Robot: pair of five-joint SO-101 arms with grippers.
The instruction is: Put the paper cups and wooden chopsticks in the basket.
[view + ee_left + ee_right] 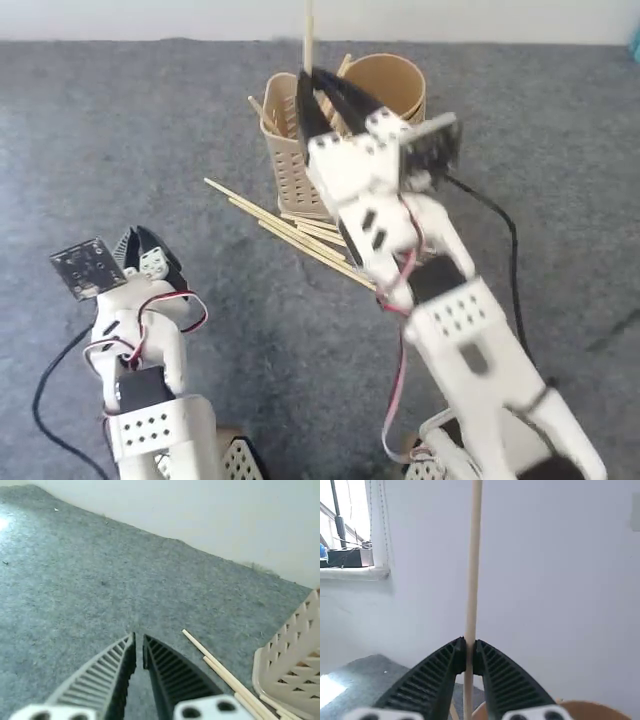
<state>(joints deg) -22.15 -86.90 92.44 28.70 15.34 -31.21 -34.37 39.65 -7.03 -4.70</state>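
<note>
One chopstick (474, 555) clenched upright in right claw (469, 647), over basket (285, 180).
Next, I think: lower it, release inside; more sticks (280, 225) wait below. Left claw (139, 645) closed, empty.

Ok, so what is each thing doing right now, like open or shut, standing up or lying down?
right gripper: shut on a chopstick
chopstick: upright in the right gripper
left gripper: shut, empty
basket: upright, sticks inside
loose chopsticks: lying flat beside the basket
cup: upright, by the basket
</note>
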